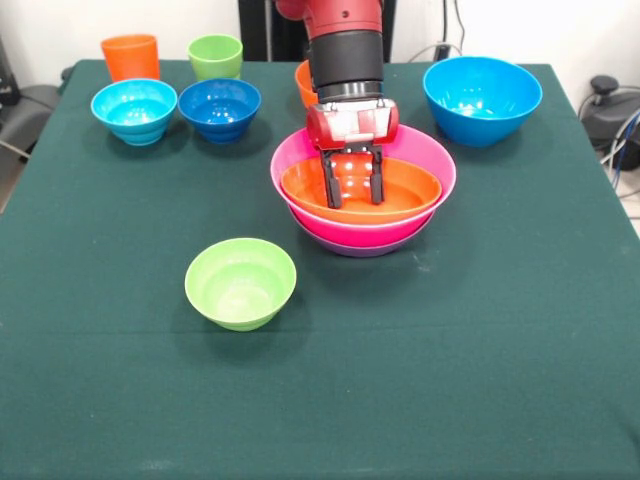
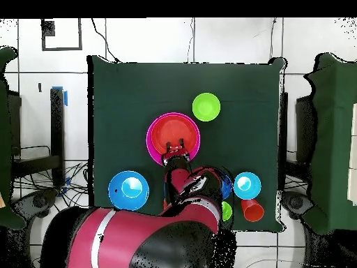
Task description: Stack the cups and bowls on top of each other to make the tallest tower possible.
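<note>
The tower (image 1: 425, 155) stands mid-table: a wide shallow orange bowl (image 1: 410, 190) nested in a pink bowl, with a purple rim (image 1: 360, 248) showing underneath. My gripper (image 1: 355, 200) hangs open just above the orange bowl's inside, with nothing between its fingers. From overhead the gripper (image 2: 174, 149) sits at the tower's (image 2: 187, 129) near edge. The big blue bowl (image 1: 482, 97) stands apart. A small lime-green bowl (image 1: 240, 282) sits alone in front. The orange cup (image 1: 130, 56) and lime-green cup (image 1: 215, 55) stand at the back.
A light-blue small bowl (image 1: 134, 108) and a dark-blue small bowl (image 1: 219, 106) sit side by side in front of the cups. A small orange bowl (image 1: 303, 82) is mostly hidden behind the arm. The dark green cloth (image 1: 480, 350) covers the table.
</note>
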